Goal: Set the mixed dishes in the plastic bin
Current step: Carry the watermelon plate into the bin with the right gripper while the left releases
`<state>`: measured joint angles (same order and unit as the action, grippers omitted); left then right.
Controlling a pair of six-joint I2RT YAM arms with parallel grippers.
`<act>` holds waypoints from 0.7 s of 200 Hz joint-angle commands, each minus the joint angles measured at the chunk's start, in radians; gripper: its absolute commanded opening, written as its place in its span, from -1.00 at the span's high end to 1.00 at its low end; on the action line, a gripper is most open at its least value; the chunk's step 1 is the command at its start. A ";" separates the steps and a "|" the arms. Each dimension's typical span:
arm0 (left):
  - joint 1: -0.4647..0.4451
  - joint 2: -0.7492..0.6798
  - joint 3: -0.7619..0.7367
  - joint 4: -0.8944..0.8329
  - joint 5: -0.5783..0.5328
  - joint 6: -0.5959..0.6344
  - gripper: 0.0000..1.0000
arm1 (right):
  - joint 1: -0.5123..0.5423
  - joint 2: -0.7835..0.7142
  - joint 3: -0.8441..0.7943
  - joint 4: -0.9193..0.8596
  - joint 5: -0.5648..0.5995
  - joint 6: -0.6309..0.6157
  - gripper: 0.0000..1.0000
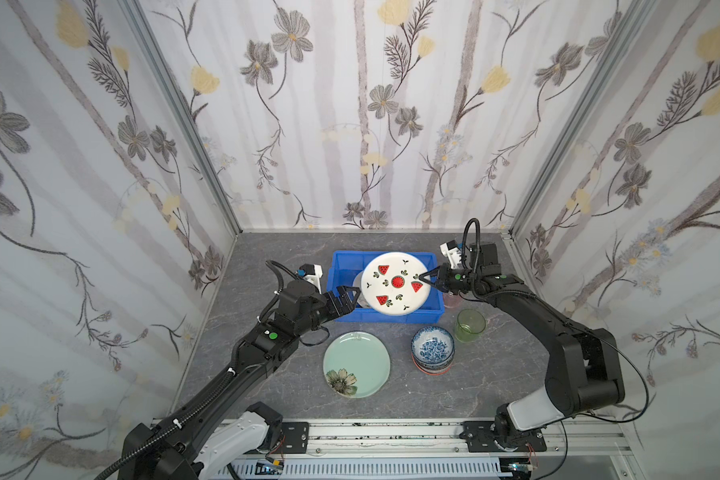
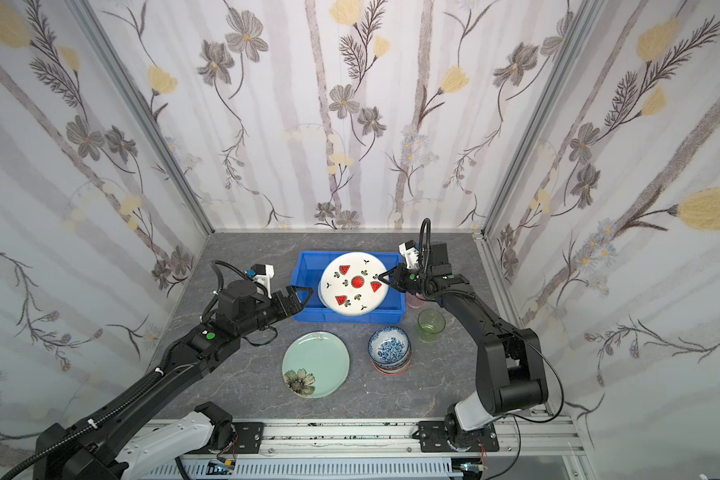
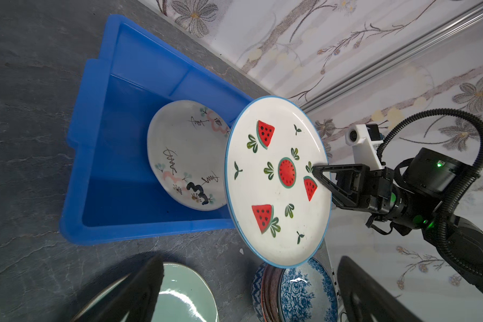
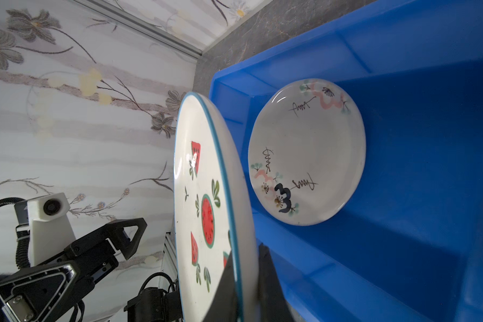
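The right gripper point(image 1: 420, 277) pinches the watermelon plate's point(image 1: 391, 297) right rim, tilted above the blue bin point(image 1: 341, 270); the left gripper point(image 1: 350, 292) stands spread, empty, at the bin's left wall. Best lowered level onto the cream plate point(image 3: 184, 156) inside before release.

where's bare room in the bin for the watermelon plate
Bare bin floor: between the cream plate and the wall beside the right claw, under the watermelon plate; a strip between cream plate and the wall beside the left claw. Crowded around green tumbler and bowl stack.
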<state>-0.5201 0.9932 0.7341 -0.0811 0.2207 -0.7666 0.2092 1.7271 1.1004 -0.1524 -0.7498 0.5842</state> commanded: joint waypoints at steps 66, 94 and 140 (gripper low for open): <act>0.028 -0.016 -0.028 -0.006 -0.012 0.004 -1.00 | 0.001 0.209 0.171 0.030 -0.013 0.003 1.00; 0.035 -0.021 -0.036 -0.008 -0.018 0.003 -1.00 | 0.001 0.253 0.180 0.040 -0.010 0.003 1.00; 0.045 -0.021 -0.039 -0.007 -0.017 -0.002 -1.00 | 0.008 0.309 0.191 0.079 -0.010 0.020 1.00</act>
<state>-0.4805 0.9749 0.6983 -0.0875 0.2169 -0.7670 0.2138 2.0148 1.2716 -0.1738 -0.7002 0.5926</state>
